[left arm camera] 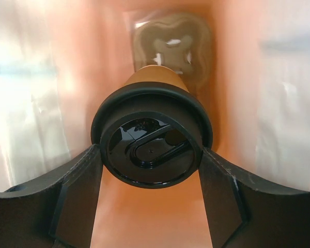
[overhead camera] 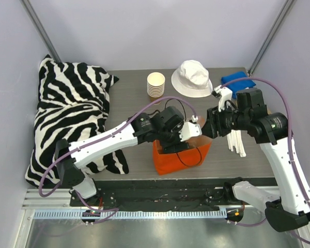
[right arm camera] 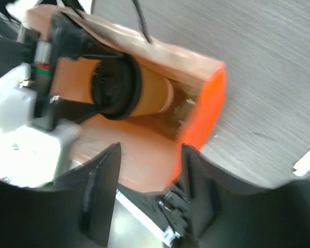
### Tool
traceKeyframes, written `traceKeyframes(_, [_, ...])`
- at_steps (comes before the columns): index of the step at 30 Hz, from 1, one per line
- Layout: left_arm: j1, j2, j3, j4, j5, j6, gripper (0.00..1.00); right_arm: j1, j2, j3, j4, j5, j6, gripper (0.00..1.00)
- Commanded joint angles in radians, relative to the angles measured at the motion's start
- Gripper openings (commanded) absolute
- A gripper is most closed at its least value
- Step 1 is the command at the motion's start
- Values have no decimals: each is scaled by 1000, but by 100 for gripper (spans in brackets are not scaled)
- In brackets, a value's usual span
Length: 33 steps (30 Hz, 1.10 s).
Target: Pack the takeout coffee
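The takeout coffee, a tan paper cup with a round black lid, hangs inside the orange bag. My left gripper reaches into the bag's mouth and is shut on the cup, one finger on each side of the lid. In the right wrist view the takeout coffee lies within the bag, lid toward the left arm. My right gripper stands open at the bag's right rim, the orange wall ahead of its fingers. A blurred tan clover-shaped thing sits at the bag's bottom.
A stack of lidless paper cups, a white bucket hat and a blue item stand along the back. A zebra-print pillow fills the left side. White sticks lie right of the bag.
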Motion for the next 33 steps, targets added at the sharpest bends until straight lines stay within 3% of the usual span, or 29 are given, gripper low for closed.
traceKeyframes(1, [-1, -120, -55, 91, 75, 73, 19, 1, 84, 122, -36, -9, -130, 63])
traceKeyframes(3, [5, -119, -58, 82, 89, 89, 18, 1, 126, 169, -10, 0, -181, 76])
traceKeyframes(7, [13, -109, -43, 74, 121, 122, 17, 1, 194, 213, 24, -18, -305, 89])
traceKeyframes(17, [16, -114, -45, 59, 129, 133, 15, 1, 302, 188, 66, -245, -502, 90])
traceKeyframes(21, [16, -114, -46, 54, 121, 142, 15, 4, 340, 171, 134, -293, -534, 86])
traceKeyframes(26, [34, -109, -43, 50, 115, 121, 12, 23, 403, 190, 100, -331, -604, 81])
traceKeyframes(31, [82, -91, -11, 40, 115, 76, 11, 70, 414, 179, 32, -321, -645, 59])
traceKeyframes(32, [86, -91, -8, 40, 116, 72, 10, 87, 409, 165, 35, -314, -638, 47])
traceKeyframes(33, [89, -94, -8, 40, 116, 67, 10, 93, 403, 159, 59, -296, -625, 41])
